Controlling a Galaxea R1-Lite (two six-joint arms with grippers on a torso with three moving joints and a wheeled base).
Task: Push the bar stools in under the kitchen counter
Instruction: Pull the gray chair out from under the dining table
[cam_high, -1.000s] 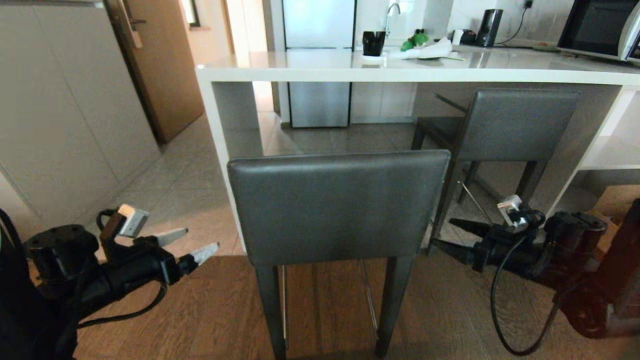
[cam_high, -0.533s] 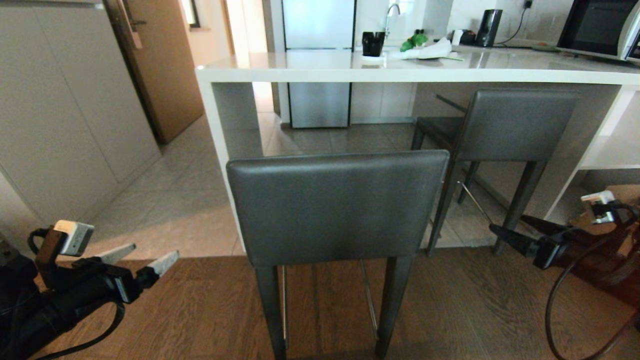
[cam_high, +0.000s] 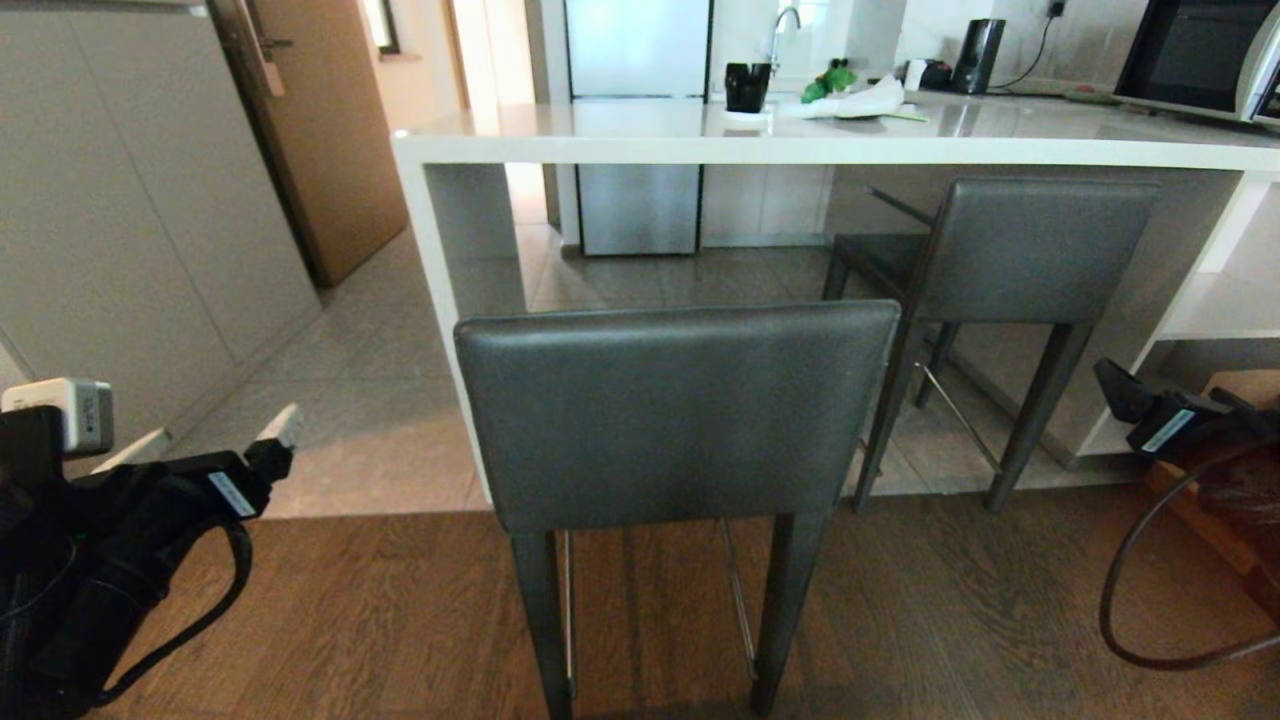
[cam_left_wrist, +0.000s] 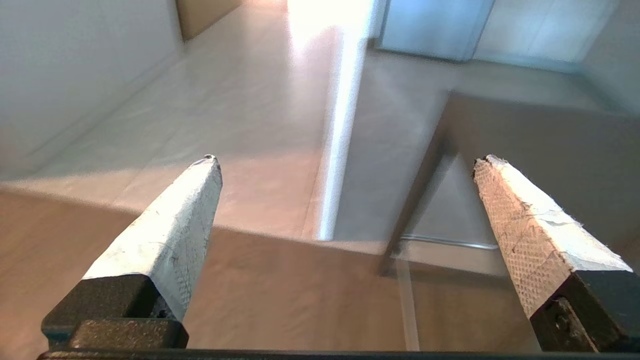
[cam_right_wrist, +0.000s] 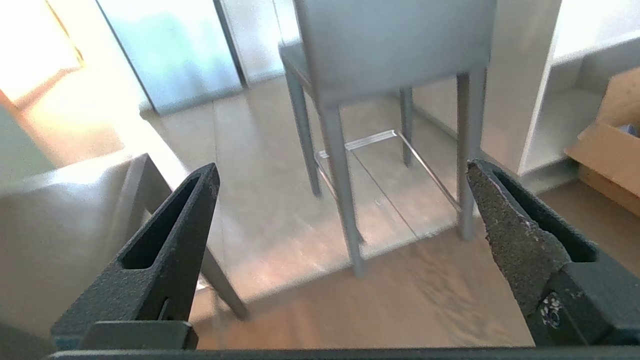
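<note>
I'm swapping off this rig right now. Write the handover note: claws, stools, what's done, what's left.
Left claw: open, empty, low at the robot's left, clear of the near stool.
Right claw: open, empty, low at the robot's right, touching nothing.
Near stool: out in front of the kitchen counter, its legs on the wood floor, not pushed in.
Far stool: seat already under the counter, on the right.
Done: far stool looks tucked in.
Left: push the near stool under the counter.

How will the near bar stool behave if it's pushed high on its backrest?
The near bar stool is tall on thin legs, so a high push may tip it. Its feet may catch where wood floor meets tile.
</note>
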